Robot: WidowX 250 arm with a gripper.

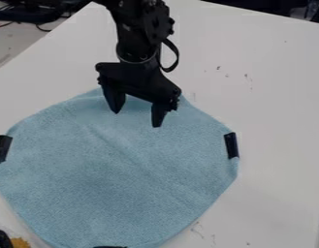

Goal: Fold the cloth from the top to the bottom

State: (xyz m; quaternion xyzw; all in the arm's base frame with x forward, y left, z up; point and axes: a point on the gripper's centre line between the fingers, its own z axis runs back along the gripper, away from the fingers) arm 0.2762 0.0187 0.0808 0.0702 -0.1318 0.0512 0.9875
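The black gripper [137, 120] hangs over the upper part of the light blue cloth [122, 174], with its two fingers spread apart and nothing between them but a view of the cloth. Spread out flat, the cloth covers the lower left of the table. Its top edge is partly hidden behind the gripper. Black patches mark its left side [2, 147], its right side [231, 145] and its bottom edge. Whether the fingertips touch the cloth, I cannot tell.
The white table [272, 97] extends to the right of the cloth and behind it. Dark cables [22, 14] lie beyond the table at the upper left. At the bottom left corner is a partly visible item with black and yellow parts [19, 242].
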